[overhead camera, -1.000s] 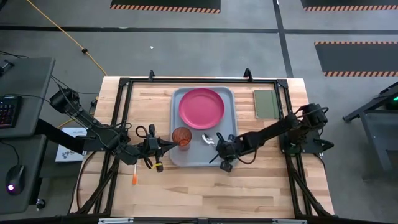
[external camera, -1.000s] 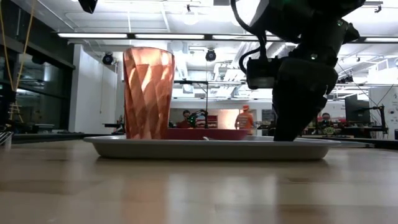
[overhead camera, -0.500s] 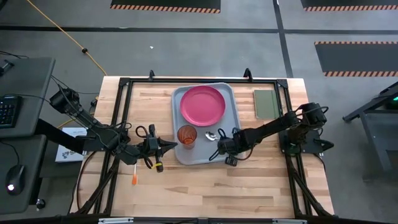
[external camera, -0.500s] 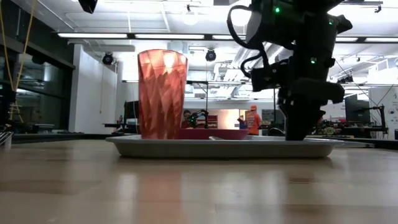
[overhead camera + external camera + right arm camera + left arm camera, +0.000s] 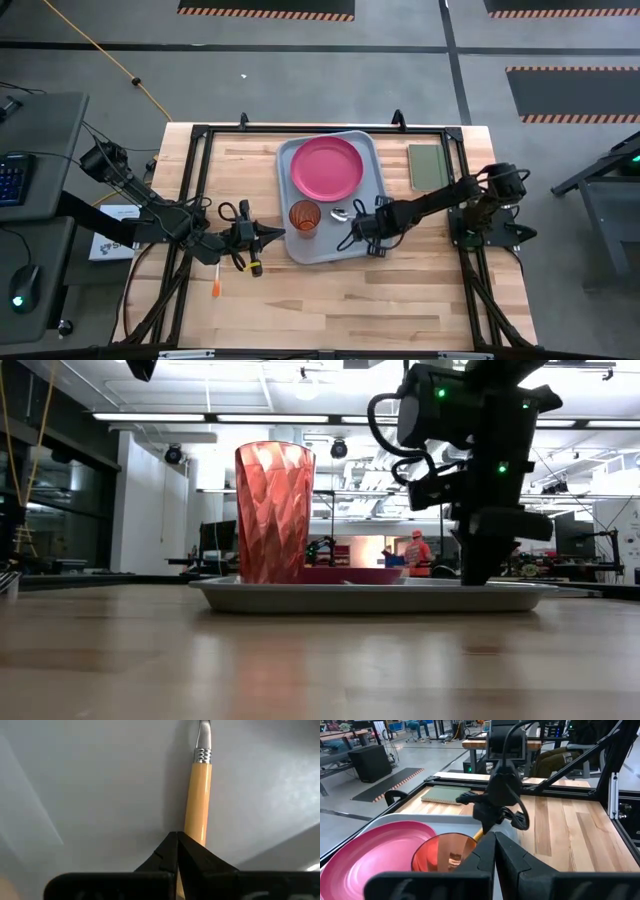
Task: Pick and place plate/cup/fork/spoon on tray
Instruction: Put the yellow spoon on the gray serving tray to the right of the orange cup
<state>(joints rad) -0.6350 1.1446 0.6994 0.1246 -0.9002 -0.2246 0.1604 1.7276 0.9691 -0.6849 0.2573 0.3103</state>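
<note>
The right claw [image 5: 372, 229] sat shut above the spoon [image 5: 343, 213] at centre frame, over the tray [image 5: 368, 160]; the handle ran straight out from it. The left claw [image 5: 272, 235], pressed together, waited left of the tray.

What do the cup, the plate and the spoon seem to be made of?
The cup: translucent faceted plastic, light shows through. The plate: likely matte pink plastic, evenly coloured. The spoon: orange, probably plastic handle with a shiny metal neck.
</note>
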